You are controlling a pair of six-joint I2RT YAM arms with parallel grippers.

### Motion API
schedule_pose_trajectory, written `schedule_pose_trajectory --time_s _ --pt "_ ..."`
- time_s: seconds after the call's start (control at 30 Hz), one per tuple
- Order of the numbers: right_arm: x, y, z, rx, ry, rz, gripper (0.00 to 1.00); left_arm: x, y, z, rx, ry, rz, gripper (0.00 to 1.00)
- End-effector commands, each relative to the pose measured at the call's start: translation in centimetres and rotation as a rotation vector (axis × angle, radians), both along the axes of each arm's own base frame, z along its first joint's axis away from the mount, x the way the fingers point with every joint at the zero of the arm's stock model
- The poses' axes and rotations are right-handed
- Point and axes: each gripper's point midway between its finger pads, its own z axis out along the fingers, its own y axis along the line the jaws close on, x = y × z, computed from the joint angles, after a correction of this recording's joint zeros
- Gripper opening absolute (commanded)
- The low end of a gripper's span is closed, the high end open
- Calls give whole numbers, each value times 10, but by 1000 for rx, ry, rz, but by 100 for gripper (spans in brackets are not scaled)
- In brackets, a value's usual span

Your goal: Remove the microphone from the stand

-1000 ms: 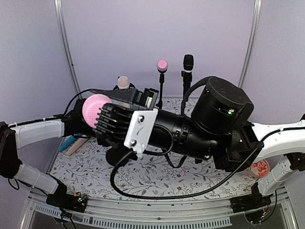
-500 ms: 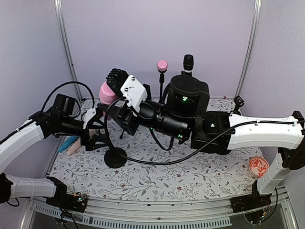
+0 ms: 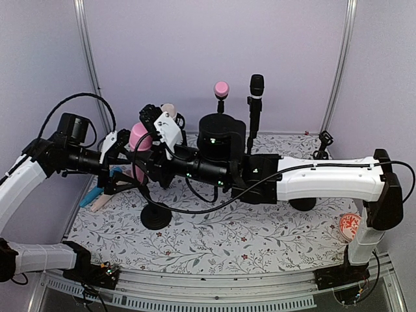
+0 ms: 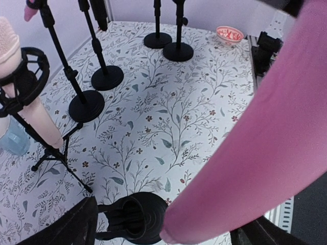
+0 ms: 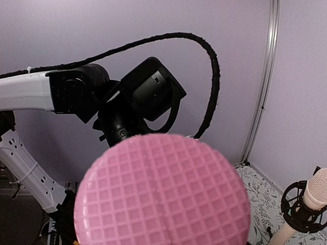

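**Holding the pink microphone (image 3: 138,140) in the right tool (image 3: 148,127), close by the stand (image 3: 156,218)**

Reaching from the right side across the tabletop (image 3: 260,240) to its left part, with the right tool closed on the pink microphone. Filling the lower half of the right wrist view with the round grid head of the pink microphone (image 5: 161,194), and so hiding the fingers of that tool there.

Showing the left tool (image 3: 127,166) just beside the same microphone, lower down, with its fingers (image 4: 66,229) spread wide apart. Passing between them with the pink body in the left wrist view, with a clear gap on one side, so open and gripping nothing.

Ending in a bare rounded lower tip, right next to a black round part of the stand (image 4: 135,222). Cannot tell whether touching it or a little apart.

Resting with the round base of the stand on the flowered tabletop, toward the left front, thin pole rising toward both tools.

Standing behind, each on a stand of its own: a beige microphone (image 3: 168,110) in a ring mount on a tripod, a small pink microphone (image 3: 221,89) and a black microphone (image 3: 257,86).

Lying at the left edge: a blue object (image 3: 94,195), too much hidden to name. Sitting near the right front corner: a small bowl (image 3: 351,227) with red pattern.
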Motion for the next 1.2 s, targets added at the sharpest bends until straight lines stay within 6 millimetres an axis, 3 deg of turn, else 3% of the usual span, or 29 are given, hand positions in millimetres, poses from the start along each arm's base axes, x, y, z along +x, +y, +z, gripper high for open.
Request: schedule_pose_trajectory --time_s 0.0,0.1,0.23,0.27,0.33,0.4,0.5,0.67,0.77,0.83,0.93,1.03,1.17 --pt "5 9 22 129 57 55 5 -22 -8 27 -73 12 -110 85" --pt "8 16 17 149 105 79 5 -25 -8 34 -83 7 -121 71" --pt "7 25 11 156 145 114 13 -24 -7 37 -72 -15 -119 43" --pt "7 26 10 154 149 116 20 -23 -6 36 -65 -18 -111 32" --pt "10 24 7 149 156 111 42 -17 -1 34 -45 -24 -78 1" --pt "17 17 3 137 161 89 57 -10 8 30 -16 -46 -33 0" --pt "32 -6 2 133 170 27 71 5 32 22 47 -100 60 0" --pt "47 -24 -36 41 187 -60 82 41 97 -22 222 -95 280 0" --pt "56 -11 -64 -54 186 -86 85 55 140 -48 288 -30 404 0" --pt "60 2 -71 -88 173 -88 87 61 167 -72 352 28 492 0" --pt "71 21 -92 -149 157 -106 89 59 200 -102 429 96 579 0" --pt "79 36 -114 -213 132 -118 89 46 219 -127 508 123 613 0" --pt "83 49 -145 -270 137 -109 87 24 230 -159 634 108 606 0"
